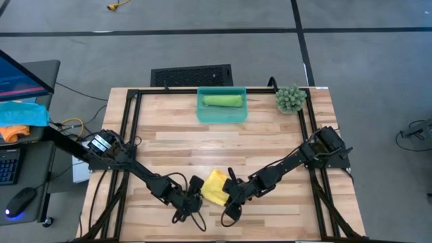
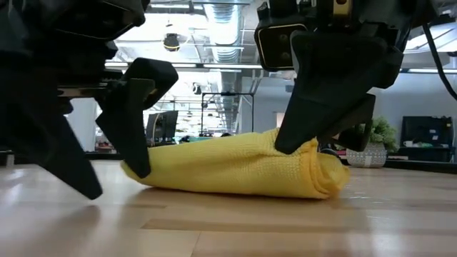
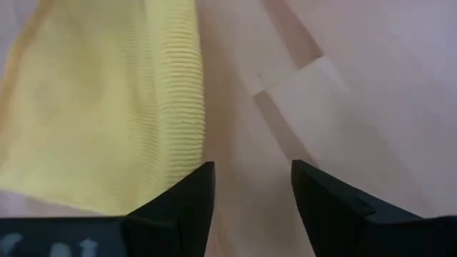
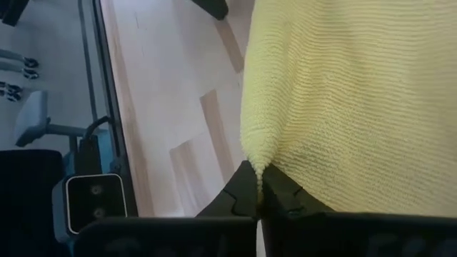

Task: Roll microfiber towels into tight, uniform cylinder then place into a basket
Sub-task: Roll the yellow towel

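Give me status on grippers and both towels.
Right gripper shut, pinching yellow towel edge. Left gripper open beside it, empty. Green towel rolled, in basket. Nothing in the way.

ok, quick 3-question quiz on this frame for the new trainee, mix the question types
1. True or false: the green towel lies rolled inside the basket.
2. Which tool pinches the yellow towel? A) left tool B) right tool C) neither
3. Fill in: the left tool's fingers stand ____ over bare wood beside the yellow towel.

Key: 1 true; 2 B, shut on a fold of the cloth; 3 open.
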You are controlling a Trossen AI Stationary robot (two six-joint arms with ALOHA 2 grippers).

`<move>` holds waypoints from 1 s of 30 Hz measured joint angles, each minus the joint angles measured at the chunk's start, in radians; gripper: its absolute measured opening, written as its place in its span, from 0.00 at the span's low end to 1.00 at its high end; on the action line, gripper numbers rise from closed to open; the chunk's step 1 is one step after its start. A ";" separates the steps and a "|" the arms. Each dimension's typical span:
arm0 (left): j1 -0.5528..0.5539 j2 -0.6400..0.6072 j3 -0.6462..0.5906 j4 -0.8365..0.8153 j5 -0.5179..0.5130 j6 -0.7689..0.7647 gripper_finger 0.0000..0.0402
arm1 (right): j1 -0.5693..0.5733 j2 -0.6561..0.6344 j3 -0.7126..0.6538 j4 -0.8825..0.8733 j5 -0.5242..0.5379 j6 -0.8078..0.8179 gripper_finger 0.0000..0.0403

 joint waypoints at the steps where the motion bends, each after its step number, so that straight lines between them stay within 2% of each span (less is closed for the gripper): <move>1: 0.000 0.000 0.000 0.000 -0.011 0.000 0.44 | 0.000 0.000 0.000 -0.002 0.000 0.000 0.04; 5: -0.001 0.000 0.013 -0.009 -0.047 -0.002 0.44 | -0.001 0.000 0.000 -0.026 0.000 0.000 0.02; 12: 0.002 -0.001 0.027 0.007 -0.122 0.028 0.44 | 0.006 0.000 0.000 -0.038 0.000 0.007 0.04; 18: 0.046 -0.001 0.027 0.005 -0.130 0.007 0.44 | 0.006 0.000 0.000 -0.053 -0.001 0.007 0.02; 21: 0.080 -0.001 0.027 0.005 -0.108 -0.005 0.44 | 0.006 0.000 0.000 -0.054 -0.001 0.007 0.03; 26: 0.141 -0.001 0.027 0.013 -0.011 -0.017 0.44 | 0.006 0.000 0.000 -0.055 -0.011 -0.003 0.02; 30: 0.175 -0.001 0.027 0.022 -0.001 -0.027 0.44 | 0.006 0.000 0.000 -0.055 -0.011 -0.009 0.02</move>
